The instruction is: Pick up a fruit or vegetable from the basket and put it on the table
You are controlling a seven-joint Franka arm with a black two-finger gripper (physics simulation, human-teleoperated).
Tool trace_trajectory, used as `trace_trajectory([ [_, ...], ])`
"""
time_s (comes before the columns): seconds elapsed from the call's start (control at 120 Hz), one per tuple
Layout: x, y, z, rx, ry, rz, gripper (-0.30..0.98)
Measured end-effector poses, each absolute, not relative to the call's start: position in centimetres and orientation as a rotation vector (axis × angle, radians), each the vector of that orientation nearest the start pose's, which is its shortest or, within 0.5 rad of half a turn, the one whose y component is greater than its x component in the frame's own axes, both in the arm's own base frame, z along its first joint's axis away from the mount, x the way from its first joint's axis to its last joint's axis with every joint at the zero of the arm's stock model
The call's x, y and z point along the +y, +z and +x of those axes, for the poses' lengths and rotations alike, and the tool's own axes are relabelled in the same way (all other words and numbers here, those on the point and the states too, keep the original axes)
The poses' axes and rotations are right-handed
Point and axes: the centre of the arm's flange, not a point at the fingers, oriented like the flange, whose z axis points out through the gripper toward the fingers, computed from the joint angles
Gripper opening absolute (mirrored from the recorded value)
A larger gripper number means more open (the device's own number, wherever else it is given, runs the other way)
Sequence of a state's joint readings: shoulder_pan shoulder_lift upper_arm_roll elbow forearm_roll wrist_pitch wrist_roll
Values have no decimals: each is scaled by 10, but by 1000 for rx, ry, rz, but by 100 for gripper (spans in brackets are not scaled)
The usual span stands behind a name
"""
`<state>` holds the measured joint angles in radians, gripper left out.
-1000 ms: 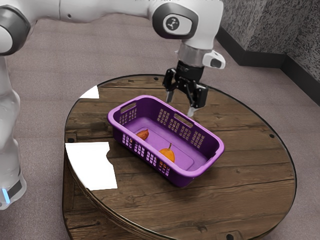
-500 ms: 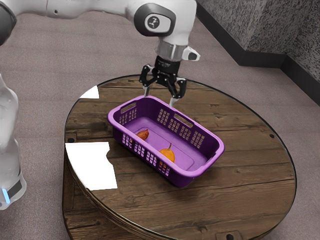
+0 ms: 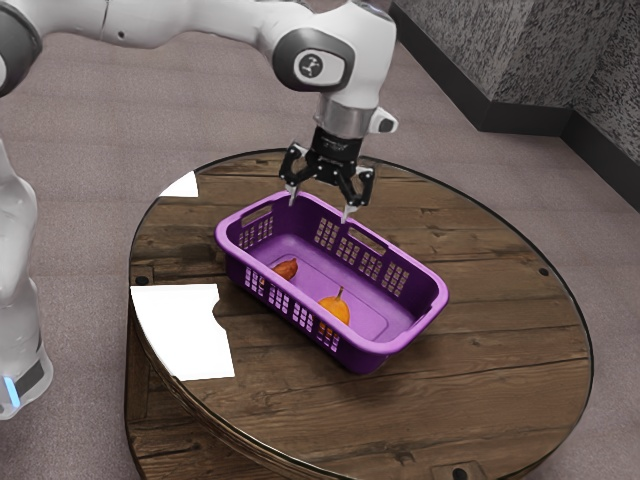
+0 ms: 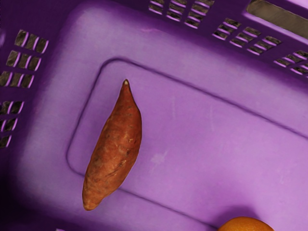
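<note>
- Two fingers (image 3: 349, 213) holding well apart on the black gripper (image 3: 320, 207), standing released and pointing downward.
- Hovering with this gripper above the purple plastic basket (image 4: 202, 113), toward its long wall with the handle slot (image 3: 367, 240) farther from the exterior camera.
- Reaching in from the exterior view's left with the white arm (image 3: 190, 15), then bending down to the gripper.
- Lying in the basket, below the gripper: a reddish-brown sweet potato (image 4: 115, 149), being one of the pieces of produce open to the task.
- Resting on its side on the basket's floor, tapering to a narrow, pale-ended tip, and keeping apart from the walls in the wrist view.
- Sitting in the same basket, lower than the gripper and more toward the exterior view's right than the sweet potato: a rounded orange piece of produce (image 3: 335, 309), bearing a thin stem and standing apart from the sweet potato.
- Showing its orange top partly in the wrist view, with the exact kind being hard to tell.
- Standing upright beneath the gripper's level, with the basket resting on the round wooden table (image 3: 480, 340).
- Lying lower than the gripper, toward the exterior view's left: a large white patch (image 3: 185, 335) and a smaller white patch (image 3: 183, 186) on the tabletop.
</note>
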<state>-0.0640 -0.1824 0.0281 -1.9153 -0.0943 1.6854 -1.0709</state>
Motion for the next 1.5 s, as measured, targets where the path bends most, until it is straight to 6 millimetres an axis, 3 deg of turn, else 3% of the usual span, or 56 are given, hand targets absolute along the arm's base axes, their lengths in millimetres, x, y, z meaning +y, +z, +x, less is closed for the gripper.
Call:
trace_trajectory([
  [0.125, -24, 551, 488, -1650, 133, -2744, 69],
  [0.425, -23, 517, 487, -1737, 124, -2697, 69],
  [0.542, -23, 519, 484, -1763, 107, -2690, 69],
  [0.7, -37, 500, 479, -1722, 151, -2665, 69],
  [0.95, -36, 472, 466, -1687, 237, -2590, 69],
  [1.5, -35, 434, 470, -1703, 274, -2544, 69],
])
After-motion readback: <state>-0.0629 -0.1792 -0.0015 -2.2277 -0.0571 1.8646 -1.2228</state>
